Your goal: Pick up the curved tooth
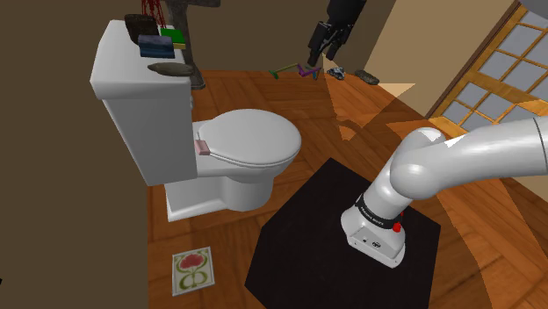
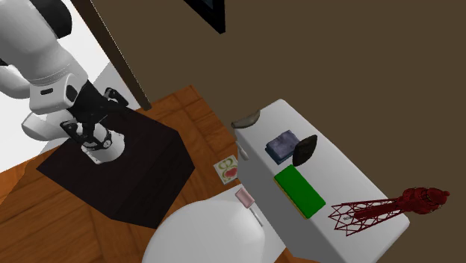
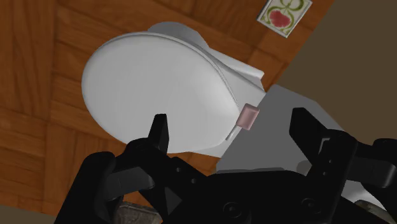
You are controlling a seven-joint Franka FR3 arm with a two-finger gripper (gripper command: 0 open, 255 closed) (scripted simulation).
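The curved tooth (image 1: 169, 68) is a small grey crescent lying on the end of the white toilet tank's lid (image 1: 123, 53) nearest the shoulder camera. In the second exterior view the tooth (image 2: 245, 119) lies at the lid's (image 2: 336, 187) end towards the arm. My black gripper (image 1: 318, 53) hangs high above the floor, well off to the shoulder view's right of the tank. Seen from the wrist, the gripper (image 3: 232, 127) is open and holds nothing, looking down on the shut toilet lid (image 3: 159, 83).
On the tank also lie a bluish block (image 2: 284, 144), a black lump (image 2: 305, 149), a green flat pad (image 2: 299, 190) and a red wire object (image 2: 388, 205). A pink block (image 1: 204, 146) sits by the seat hinge. A picture card (image 1: 192, 269) lies on the wooden floor.
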